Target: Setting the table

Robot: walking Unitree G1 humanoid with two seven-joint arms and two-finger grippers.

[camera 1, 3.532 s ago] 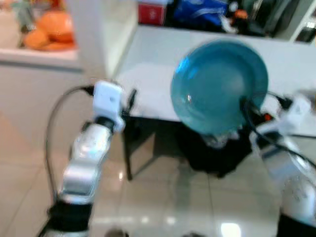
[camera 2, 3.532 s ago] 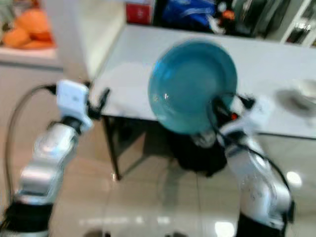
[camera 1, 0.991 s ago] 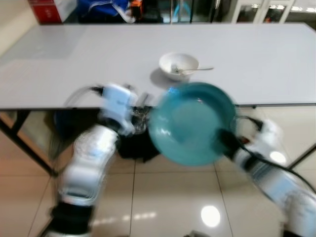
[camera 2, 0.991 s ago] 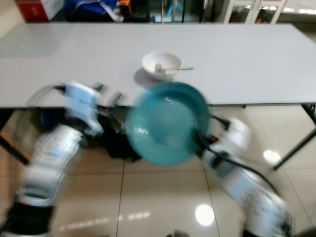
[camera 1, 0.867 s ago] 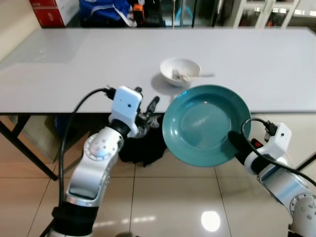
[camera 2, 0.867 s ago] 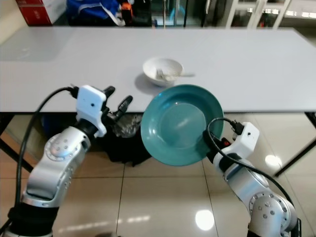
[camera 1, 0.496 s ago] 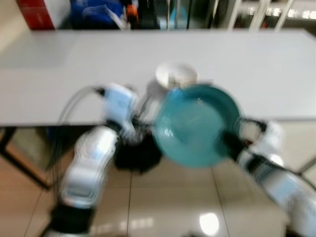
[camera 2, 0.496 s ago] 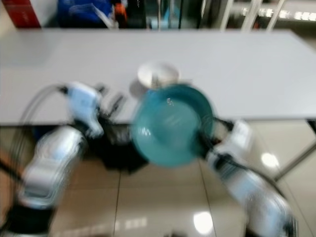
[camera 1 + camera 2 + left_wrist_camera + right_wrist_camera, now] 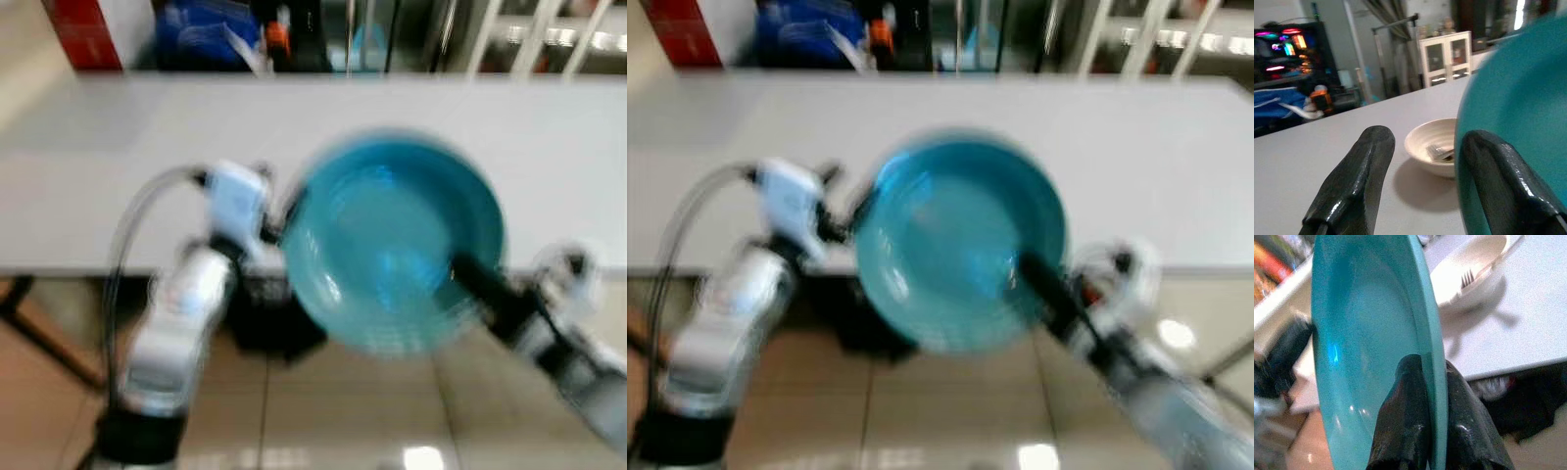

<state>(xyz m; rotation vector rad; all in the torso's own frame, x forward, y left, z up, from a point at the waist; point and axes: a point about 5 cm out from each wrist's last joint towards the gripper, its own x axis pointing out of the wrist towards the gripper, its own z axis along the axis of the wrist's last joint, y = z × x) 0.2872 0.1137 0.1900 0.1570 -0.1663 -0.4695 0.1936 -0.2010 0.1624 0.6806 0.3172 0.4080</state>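
My right end effector is clamped on the rim of the teal plate, one black finger on the inner face and the other against the back edge. The plate is held tilted up on edge in the air in front of me, over the near edge of the white counter, with its hollow facing the head camera. It is a deep, glossy teal dish; the head views are blurred.

My left end effector has its two fingers spread wide apart with nothing between them, and hovers well above the counter beside the plate's left rim.

On the counter past the plate sits a small white bowl with a fork in it. Beyond the far side I make out a red box and a blue bag.
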